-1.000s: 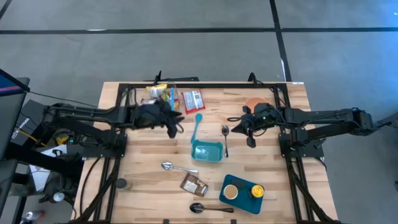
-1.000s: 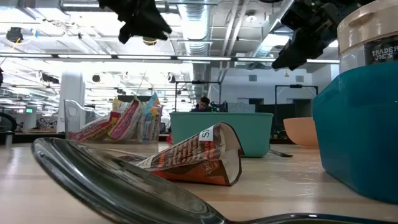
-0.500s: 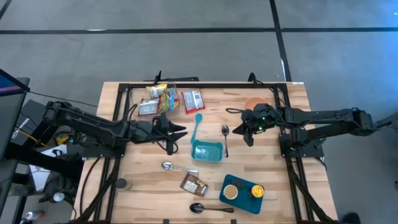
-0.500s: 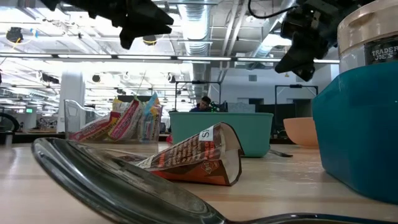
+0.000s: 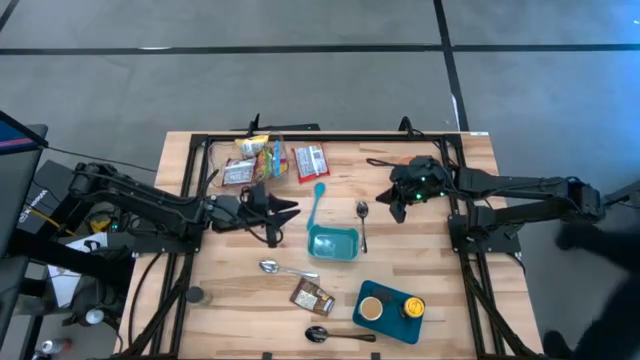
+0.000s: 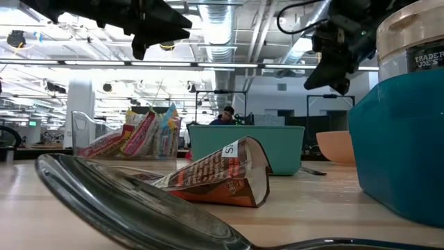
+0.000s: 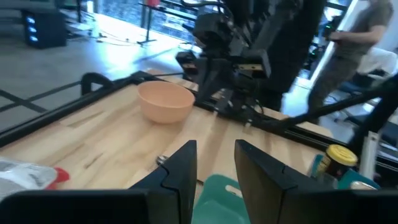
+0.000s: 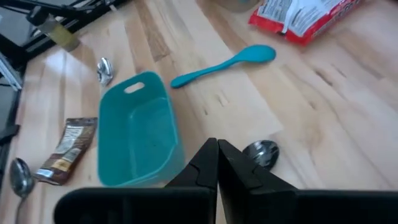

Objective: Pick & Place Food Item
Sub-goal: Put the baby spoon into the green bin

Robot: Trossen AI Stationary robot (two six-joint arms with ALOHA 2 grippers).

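Observation:
Snack packets [image 5: 258, 150] stand in a clear holder, and a grey packet [image 5: 237, 172] and a red packet [image 5: 310, 160] lie flat at the table's far left. A brown packet [image 5: 312, 297] lies near the front. A teal container [image 5: 333, 242] stands mid-table beside a teal spoon [image 5: 318, 200]. My left gripper [image 5: 287, 210] hangs in the air left of the container and points level toward the table's right. Its fingers [image 7: 186, 165] stand apart with nothing between them. My right gripper [image 5: 398, 212] hovers shut [image 8: 217, 155] above a metal spoon [image 8: 261, 152], holding nothing.
An orange bowl [image 7: 165, 102] sits at the far right, partly under my right arm. A blue tray [image 5: 390, 308] with a jar and a cup stands at the front right. Two more metal spoons [image 5: 275, 267] [image 5: 340, 335] lie near the front. A person stands beyond the table.
My left gripper has come down and toward the near edge. It has tipped from a slant to nearly level, and this has uncovered the grey packet. My right gripper has rolled about its own line and drawn a little toward the far edge.

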